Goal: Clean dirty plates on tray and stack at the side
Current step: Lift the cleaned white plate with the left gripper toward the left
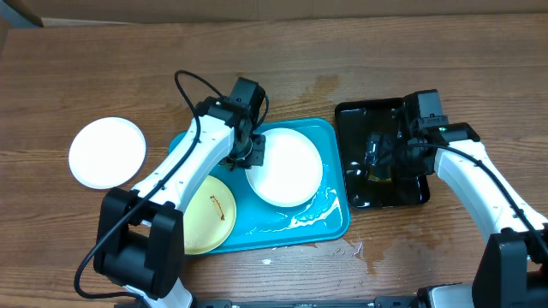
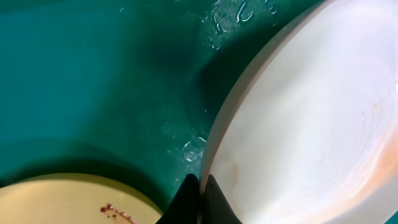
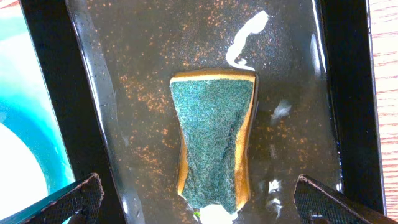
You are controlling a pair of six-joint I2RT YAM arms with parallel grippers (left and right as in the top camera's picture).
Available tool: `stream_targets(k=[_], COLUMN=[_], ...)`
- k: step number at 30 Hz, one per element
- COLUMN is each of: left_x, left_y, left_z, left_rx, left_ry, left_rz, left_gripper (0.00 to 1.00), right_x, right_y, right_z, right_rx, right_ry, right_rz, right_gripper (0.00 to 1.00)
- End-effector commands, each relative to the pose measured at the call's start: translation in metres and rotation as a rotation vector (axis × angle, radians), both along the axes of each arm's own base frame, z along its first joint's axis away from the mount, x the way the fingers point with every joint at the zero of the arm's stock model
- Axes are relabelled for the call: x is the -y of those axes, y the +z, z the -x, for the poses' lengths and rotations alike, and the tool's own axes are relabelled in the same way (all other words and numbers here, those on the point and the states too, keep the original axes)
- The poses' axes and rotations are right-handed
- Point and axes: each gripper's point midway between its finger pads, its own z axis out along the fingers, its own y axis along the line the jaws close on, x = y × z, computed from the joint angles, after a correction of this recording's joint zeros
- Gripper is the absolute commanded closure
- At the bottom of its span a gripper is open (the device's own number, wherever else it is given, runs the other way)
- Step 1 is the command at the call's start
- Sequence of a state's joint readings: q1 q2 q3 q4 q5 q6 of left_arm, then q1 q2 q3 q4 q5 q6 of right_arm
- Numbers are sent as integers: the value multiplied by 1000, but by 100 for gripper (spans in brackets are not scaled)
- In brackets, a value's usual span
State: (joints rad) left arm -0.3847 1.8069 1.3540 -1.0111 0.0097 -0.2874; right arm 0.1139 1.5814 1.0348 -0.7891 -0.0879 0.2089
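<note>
A white plate is tilted over the turquoise tray (image 1: pixel 330 137), its left rim raised, and on the tray lies a pale yellow-green plate (image 1: pixel 208 214) with a brown smear. My left gripper (image 1: pixel 251 152) is shut on the white plate's left rim. In the left wrist view its fingers (image 2: pixel 214 202) pinch the edge of the white plate (image 2: pixel 311 124), with the yellow-green plate (image 2: pixel 62 202) to the lower left. Another white plate (image 1: pixel 107 152) rests on the table left of the tray. My right gripper (image 1: pixel 377 158) hangs open over the black tray, holding nothing.
A green-and-yellow sponge (image 3: pixel 214 143) lies flat in the wet black tray (image 3: pixel 124 62), between the open right gripper (image 3: pixel 205 202) fingers but untouched. Water and foam streak the turquoise tray's front right corner (image 1: pixel 312 214). A wet patch marks the table (image 1: pixel 360 250).
</note>
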Motion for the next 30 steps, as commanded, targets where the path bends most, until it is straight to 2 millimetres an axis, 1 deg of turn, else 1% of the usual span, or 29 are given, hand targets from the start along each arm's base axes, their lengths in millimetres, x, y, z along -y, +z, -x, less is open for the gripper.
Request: stream_targets(k=[1, 6, 10, 13, 16, 20, 24, 28, 30], left_x=[1, 0, -3, -4, -1, -3, -7, -14, -17], left_y=[12, 18, 18, 18, 18, 21, 34, 53, 58], left_z=[-9, -8, -1, 9, 24, 37, 46, 50, 50], left_rx=[30, 19, -10, -51, -118, -182, -237, -263, -271], left_ry=[-45, -49, -71, -76, -86, -76, -57, -31, -21], left_rz=[-16, -20, -32, -28, 6, 25, 37, 32, 31], left_gripper=[96, 96, 96, 96, 96, 96, 96, 96, 96], right_x=[1, 1, 1, 1, 1, 1, 1, 1, 1], right_y=[2, 2, 2, 2, 2, 2, 2, 2, 2], right_z=[0, 0, 0, 0, 0, 0, 0, 0, 0], right_rx=[9, 9, 9, 8, 9, 9, 9, 8, 8], right_ry=[-3, -3, -3, -3, -3, -3, -3, -3, -3], right_rz=[7, 7, 7, 7, 7, 7, 7, 7, 7], right_gripper=[0, 0, 0, 0, 0, 0, 0, 0, 0])
